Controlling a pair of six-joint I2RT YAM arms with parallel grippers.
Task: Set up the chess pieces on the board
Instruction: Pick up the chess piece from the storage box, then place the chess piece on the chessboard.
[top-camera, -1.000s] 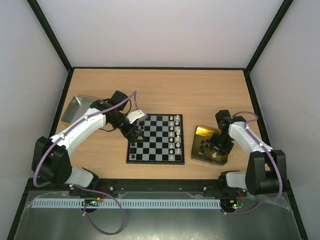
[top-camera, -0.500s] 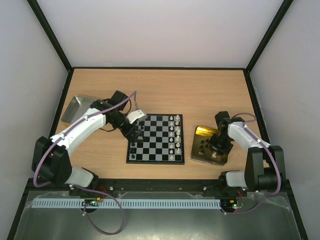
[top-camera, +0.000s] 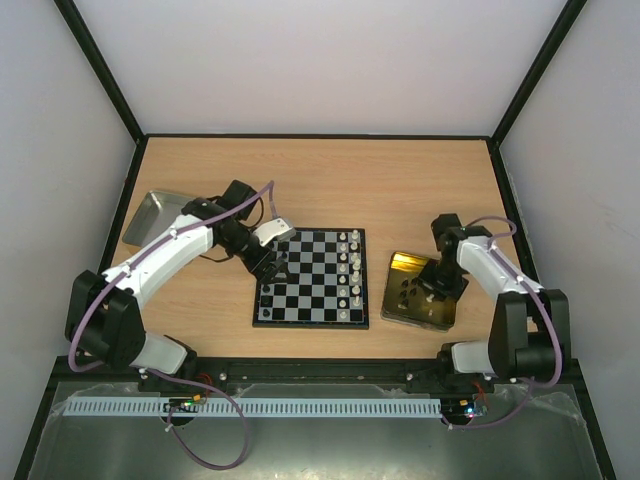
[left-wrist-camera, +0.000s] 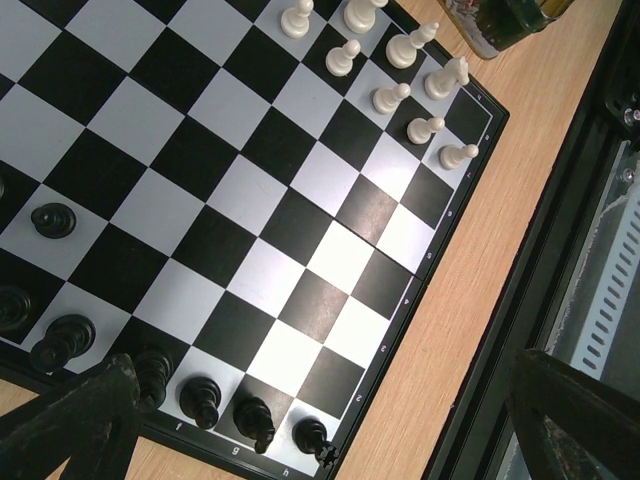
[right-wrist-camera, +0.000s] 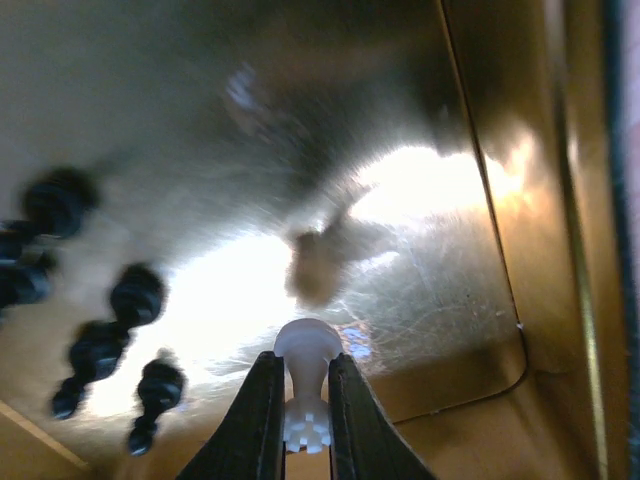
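right gripper (right-wrist-camera: 300, 400): clenched on a white piece (right-wrist-camera: 305, 365) at its narrow stem, just above the gold tin (right-wrist-camera: 480, 200), probably to lift it upright | left gripper (top-camera: 268, 262): jaws wide, empty, over the board (left-wrist-camera: 300, 230) beside its black row (left-wrist-camera: 200, 400) | white pieces (left-wrist-camera: 410, 70) lined the opposite edge | loose black pieces (right-wrist-camera: 120, 310) lay in the tin

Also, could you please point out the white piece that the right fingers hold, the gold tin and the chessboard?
white piece (right-wrist-camera: 307, 346): right wrist view, its rounded head.
gold tin (top-camera: 403, 264): top view, its bare far corner.
chessboard (left-wrist-camera: 340, 255): left wrist view, a bare middle square.
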